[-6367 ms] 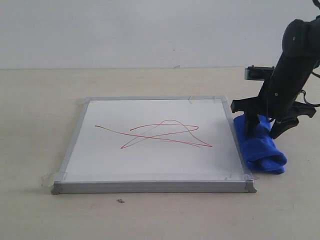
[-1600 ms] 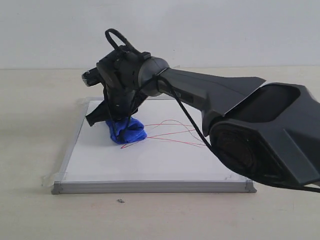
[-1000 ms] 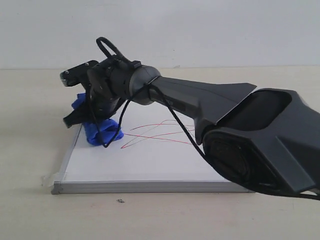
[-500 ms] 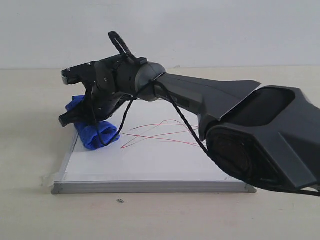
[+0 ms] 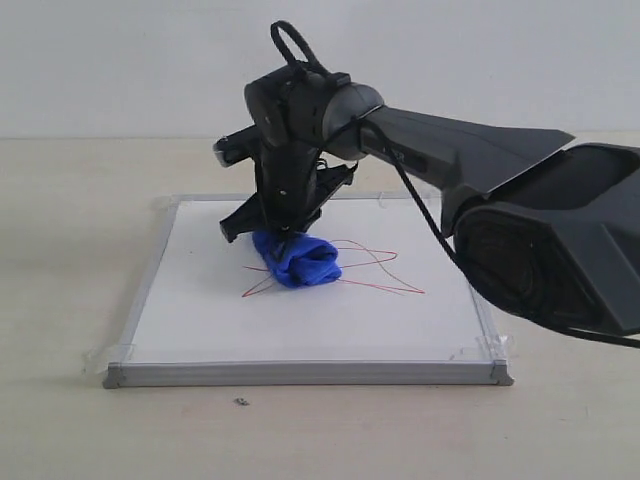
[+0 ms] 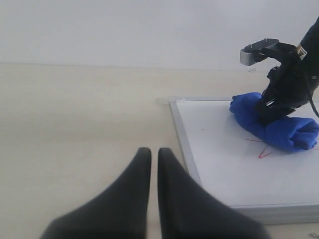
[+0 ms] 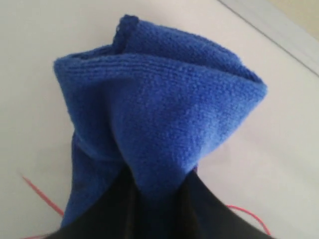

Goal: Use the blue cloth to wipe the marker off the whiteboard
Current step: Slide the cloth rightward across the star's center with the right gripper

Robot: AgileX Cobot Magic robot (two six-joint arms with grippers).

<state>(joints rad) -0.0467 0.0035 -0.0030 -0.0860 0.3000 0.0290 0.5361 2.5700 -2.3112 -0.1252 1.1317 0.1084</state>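
Note:
The whiteboard (image 5: pixel 200 310) lies flat on the table, grey-framed. Red marker (image 5: pixel 385 285) lines loop across its middle; their left part is covered by the blue cloth (image 5: pixel 298 260). My right gripper (image 5: pixel 283 238) is shut on the blue cloth and presses it onto the board near the scribble's left half. In the right wrist view the blue cloth (image 7: pixel 159 104) bunches out of the fingers, with red marker (image 7: pixel 45 196) beside it. My left gripper (image 6: pixel 150 154) is shut and empty, off the whiteboard (image 6: pixel 224 169) near its corner, and not visible in the exterior view.
The beige table (image 5: pixel 70 220) surrounds the board. A small dark speck (image 5: pixel 241 402) lies in front of the board's front frame. The right arm (image 5: pixel 480 160) stretches over the board's right half from the right.
My right gripper has swept the cloth from the board's left edge rightward onto the red scribble. The left end of the marker lines, visible earlier, is gone or covered.

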